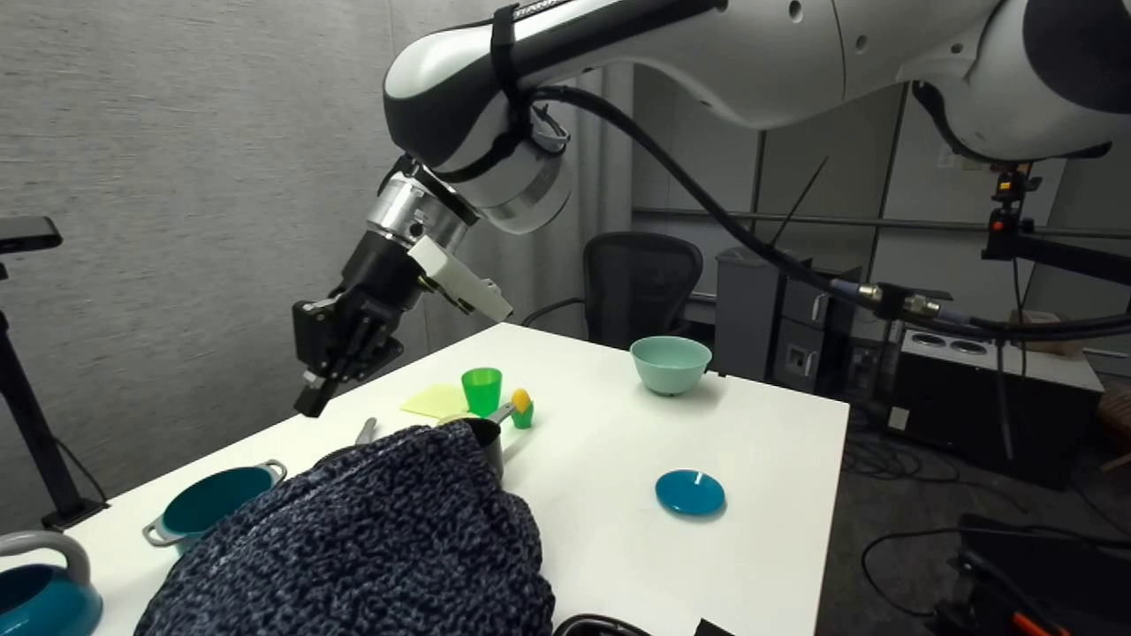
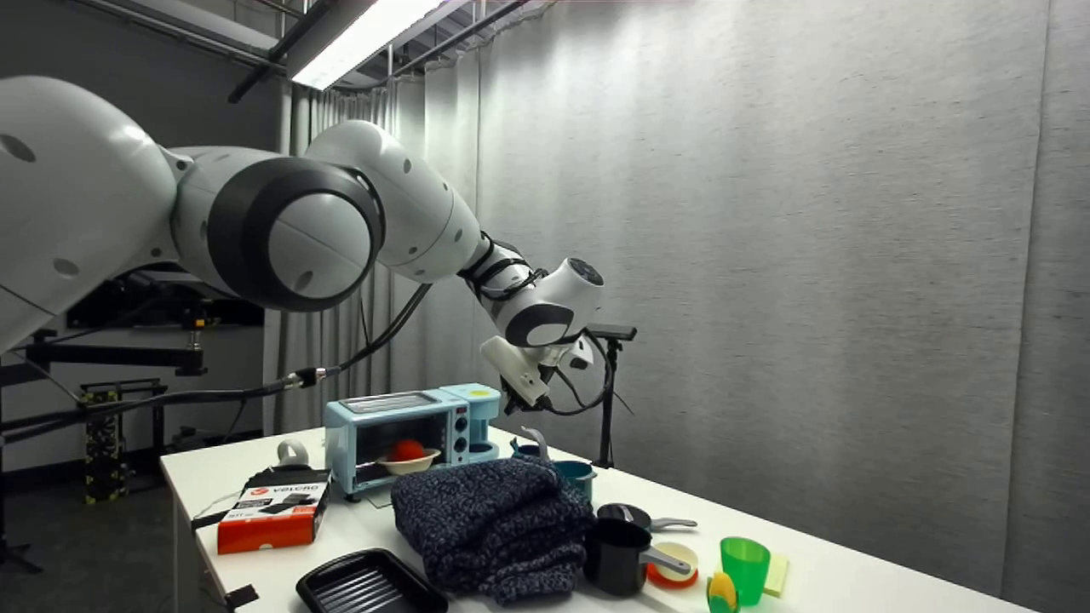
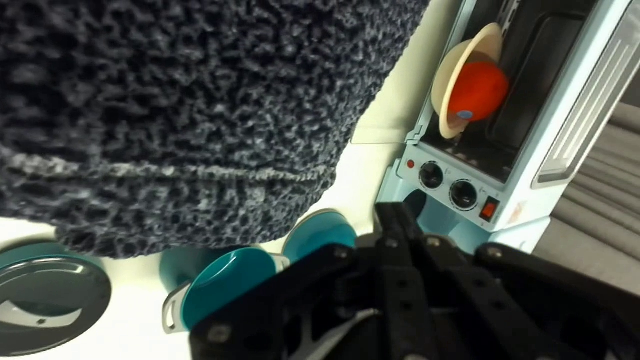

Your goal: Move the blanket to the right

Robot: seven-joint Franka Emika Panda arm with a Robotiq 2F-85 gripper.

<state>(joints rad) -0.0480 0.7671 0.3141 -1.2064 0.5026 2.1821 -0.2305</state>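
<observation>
While my claw (image 1: 313, 399) hangs above the counter (image 1: 760, 433), its tips drawn fully together and, as far as I can see, holding nothing, I work from left to right across an exterior view. First come one grey-handled teal jug (image 1: 60, 609) at the edge and one teal pot (image 1: 212, 503) with two handles, mouth up, likely set as play cookware. Next is my one claw, held high, I judge, so it can descend onto fabric without clipping those rims; it will need to spread first. Lower and further right in view lies one blanket (image 1: 380, 548), dark and speckled, bunched in thick folds, which ought to offer me a ridge to pinch. Then one yellow pad (image 1: 433, 400), one green cup (image 1: 482, 391) and one black saucepan (image 1: 489, 442); the saucepan stands just beside the blanket, whether touching I cannot tell, so lifting seems safer than dragging. One toy corn (image 1: 522, 409) stands upright past it. Farthest right, well apart from the heap, are one mint bowl (image 1: 670, 367) and one blue plate (image 1: 690, 493); if the task's right means this side, which I cannot be sure of, the plate may sit where the fabric lands.
</observation>
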